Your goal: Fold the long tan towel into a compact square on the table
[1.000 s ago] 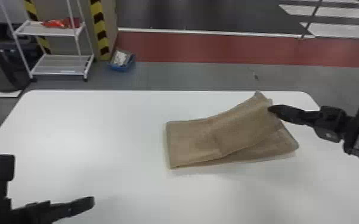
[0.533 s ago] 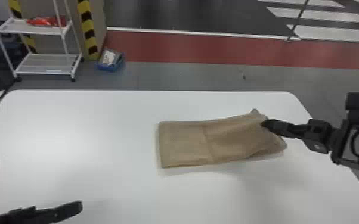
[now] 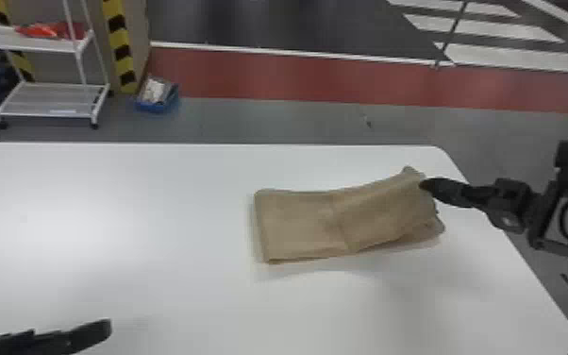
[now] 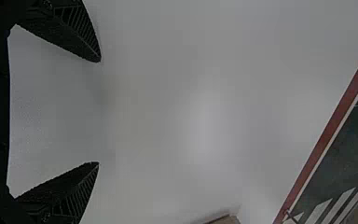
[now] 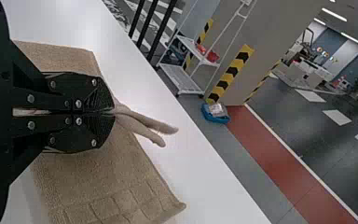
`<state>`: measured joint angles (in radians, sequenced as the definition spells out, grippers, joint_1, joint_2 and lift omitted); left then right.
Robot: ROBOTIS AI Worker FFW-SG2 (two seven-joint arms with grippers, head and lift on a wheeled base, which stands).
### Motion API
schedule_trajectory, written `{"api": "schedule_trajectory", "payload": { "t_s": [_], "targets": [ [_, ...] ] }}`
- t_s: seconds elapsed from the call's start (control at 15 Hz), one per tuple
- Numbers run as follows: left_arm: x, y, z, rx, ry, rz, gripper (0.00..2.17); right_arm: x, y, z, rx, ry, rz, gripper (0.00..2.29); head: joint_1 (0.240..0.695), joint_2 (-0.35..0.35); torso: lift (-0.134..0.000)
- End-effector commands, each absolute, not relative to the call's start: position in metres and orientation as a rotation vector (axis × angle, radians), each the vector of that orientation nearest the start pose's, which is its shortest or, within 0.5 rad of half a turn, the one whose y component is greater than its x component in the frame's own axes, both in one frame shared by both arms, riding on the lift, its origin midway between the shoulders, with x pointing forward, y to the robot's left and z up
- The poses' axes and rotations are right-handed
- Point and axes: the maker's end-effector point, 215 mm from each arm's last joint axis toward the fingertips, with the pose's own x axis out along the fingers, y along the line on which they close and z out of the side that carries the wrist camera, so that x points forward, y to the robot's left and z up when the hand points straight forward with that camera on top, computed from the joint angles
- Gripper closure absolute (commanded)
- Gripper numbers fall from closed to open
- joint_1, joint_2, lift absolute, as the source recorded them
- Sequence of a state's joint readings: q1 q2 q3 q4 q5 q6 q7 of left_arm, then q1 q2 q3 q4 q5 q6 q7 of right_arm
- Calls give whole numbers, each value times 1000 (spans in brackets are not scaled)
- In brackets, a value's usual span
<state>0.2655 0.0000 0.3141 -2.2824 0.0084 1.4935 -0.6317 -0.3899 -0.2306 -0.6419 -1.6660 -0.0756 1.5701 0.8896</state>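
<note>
Tan towel point(image 3: 297, 226) folded in layers on the white counter point(image 3: 132, 212); left part flat, crease across its middle, right end lifted over a lower layer; right gripper point(image 3: 425, 185) at the towel's far right corner, fingers pinching the cloth, two folds poking out past the fingertips point(image 5: 103, 100); left gripper point(image 3: 101, 329) well apart from the towel, to its left and nearer the robot, fingers spread, nothing between them; white shelf rack point(image 3: 37, 46) and blue bin point(image 3: 155, 108) on the floor beyond the towel, leftward.
</note>
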Motion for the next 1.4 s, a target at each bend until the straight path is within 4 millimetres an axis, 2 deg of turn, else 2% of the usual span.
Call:
{"api": "schedule_trajectory", "payload": {
  "t_s": [0.0,0.07,0.13,0.2,0.27,0.33,0.4,0.47,0.53,0.6,0.67,0.73,0.8,0.93,1.0,1.2,1.33],
  "targets": [
    [357,242,-462,-409,960,-259,87,530,-401,-322,807,658,288,1112,695,-183,-125],
    [356,241,-461,-412,959,-265,87,525,-396,-346,787,726,263,1116,695,-187,-125],
    [356,243,-462,-412,959,-260,87,527,-400,-336,822,685,273,1116,695,-195,-125],
    [357,244,-462,-408,960,-254,87,535,-410,-307,847,612,300,1112,695,-195,-125],
    [357,245,-463,-409,962,-251,87,534,-419,-308,842,618,283,1116,695,-196,-125],
    [357,245,-462,-413,958,-255,87,527,-414,-334,809,692,255,1116,695,-199,-125],
    [357,246,-462,-414,959,-253,87,526,-416,-327,849,652,266,1116,695,-204,-125],
    [359,245,-462,-407,958,-253,87,531,-435,-297,876,570,279,1116,695,-209,-125],
    [359,245,-462,-407,958,-253,87,528,-442,-305,883,591,260,1116,695,-214,-125],
    [358,244,-461,-409,955,-257,87,520,-431,-344,834,713,227,1116,695,-223,-125],
    [358,243,-461,-408,956,-260,87,524,-439,-333,865,670,223,1116,695,-232,-125],
    [359,241,-462,-404,958,-262,87,530,-450,-309,877,619,244,1112,695,-235,-125],
    [358,239,-463,-403,962,-263,87,531,-453,-316,881,645,231,1112,695,-238,-125],
    [352,238,-467,-408,971,-268,87,522,-449,-357,912,745,192,1112,695,-257,-125],
    [350,237,-467,-409,974,-270,87,522,-452,-365,932,771,177,1112,695,-260,-125],
    [346,238,-471,-412,982,-268,87,529,-453,-369,920,814,159,1112,695,-269,-125],
    [346,239,-471,-410,981,-264,87,536,-449,-355,922,789,189,1112,695,-269,-125]
  ]
}}
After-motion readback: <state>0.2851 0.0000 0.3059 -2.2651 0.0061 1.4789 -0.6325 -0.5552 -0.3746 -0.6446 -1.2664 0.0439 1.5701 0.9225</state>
